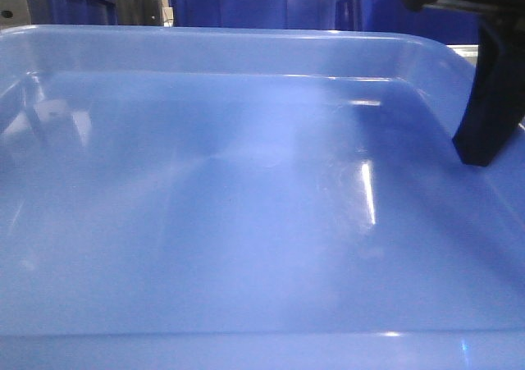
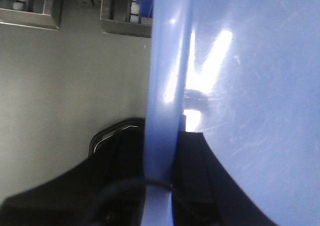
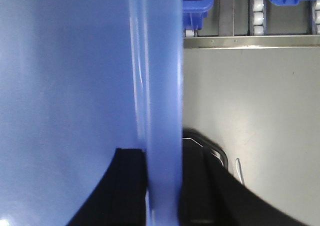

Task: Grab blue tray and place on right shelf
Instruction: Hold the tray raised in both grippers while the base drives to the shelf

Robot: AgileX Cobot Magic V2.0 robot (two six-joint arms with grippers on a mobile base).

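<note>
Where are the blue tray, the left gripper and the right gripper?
blue tray (image 1: 246, 222): front view, its glossy floor.
left gripper (image 2: 160, 136): left wrist view, between the fingers, on the rim.
right gripper (image 3: 162, 151): right wrist view, between the fingers, on the rim.

matte black left pincer (image 2: 161, 136) and right pincer (image 3: 162, 153), thin black cable (image 2: 125, 183) at the left's base

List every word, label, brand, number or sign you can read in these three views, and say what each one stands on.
None: no text can be read in any view.
The blue tray shows only glare streaks and fine scratches.
The darker blue bins behind it show no label.
The left hand and right hand, each gripping the tray's rim, show plain black with no marking.
</note>
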